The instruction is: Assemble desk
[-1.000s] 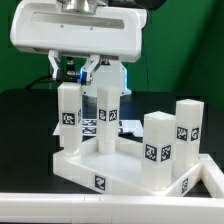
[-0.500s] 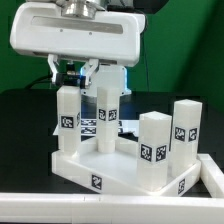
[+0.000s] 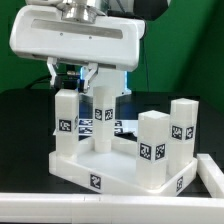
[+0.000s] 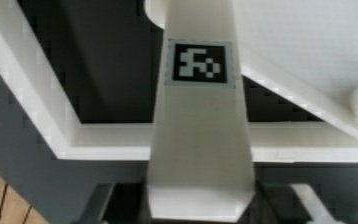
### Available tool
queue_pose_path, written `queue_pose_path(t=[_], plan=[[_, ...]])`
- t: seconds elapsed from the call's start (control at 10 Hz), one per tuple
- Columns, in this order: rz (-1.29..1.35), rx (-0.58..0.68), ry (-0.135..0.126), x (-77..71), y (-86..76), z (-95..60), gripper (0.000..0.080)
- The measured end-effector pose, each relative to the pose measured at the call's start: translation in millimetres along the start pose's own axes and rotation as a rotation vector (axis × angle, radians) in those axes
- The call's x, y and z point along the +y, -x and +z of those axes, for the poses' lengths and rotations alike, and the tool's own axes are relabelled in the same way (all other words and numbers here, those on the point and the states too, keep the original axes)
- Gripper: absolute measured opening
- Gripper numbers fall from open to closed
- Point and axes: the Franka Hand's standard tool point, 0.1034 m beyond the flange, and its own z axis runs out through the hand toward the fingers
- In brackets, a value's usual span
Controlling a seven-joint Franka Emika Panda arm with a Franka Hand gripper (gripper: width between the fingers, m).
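Observation:
The white desk top (image 3: 125, 176) lies upside down on the black table. Three white legs stand on it: one at the back middle, two at the exterior view's right (image 3: 155, 148) (image 3: 186, 124). My gripper (image 3: 102, 80) is shut on the fourth leg (image 3: 105, 118), which stands upright at the exterior view's left. In the wrist view the gripper (image 4: 197, 205) has dark fingers (image 4: 119, 203) on both sides of this leg (image 4: 201, 120), whose tag faces the camera. The desk top's rim (image 4: 34, 75) lies beyond it.
The marker board (image 3: 86, 125) shows behind, between the held leg and the back middle leg. A white rail (image 3: 60, 207) runs along the front edge and rises at the exterior view's right (image 3: 212, 178). A green wall stands behind.
My hand has come lower and turned a little with the leg. The desk top has swung slightly, its front corner drifting toward the exterior view's left.

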Motion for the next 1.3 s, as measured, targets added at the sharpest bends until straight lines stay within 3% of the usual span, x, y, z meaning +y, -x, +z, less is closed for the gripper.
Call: queue_pose_path(t=[0.1, 0.3, 0.4, 0.7, 1.0, 1.3], plan=[[0.0, -0.002, 0.0, 0.1, 0.2, 0.1, 0.0281], [0.0, -0.002, 0.0, 0.1, 0.4, 0.2, 0.0551], [0.0, -0.002, 0.0, 0.1, 0.4, 0.2, 0.0622], [-0.002, -0.005, -0.002, 2.9, -1.9, -2.1, 0.0643], [0.018, -0.023, -0.035, 3.1, -12.5, -18.4, 0.0649], [0.022, -0.05, -0.047, 1.5, -11.6, -18.8, 0.0649]])
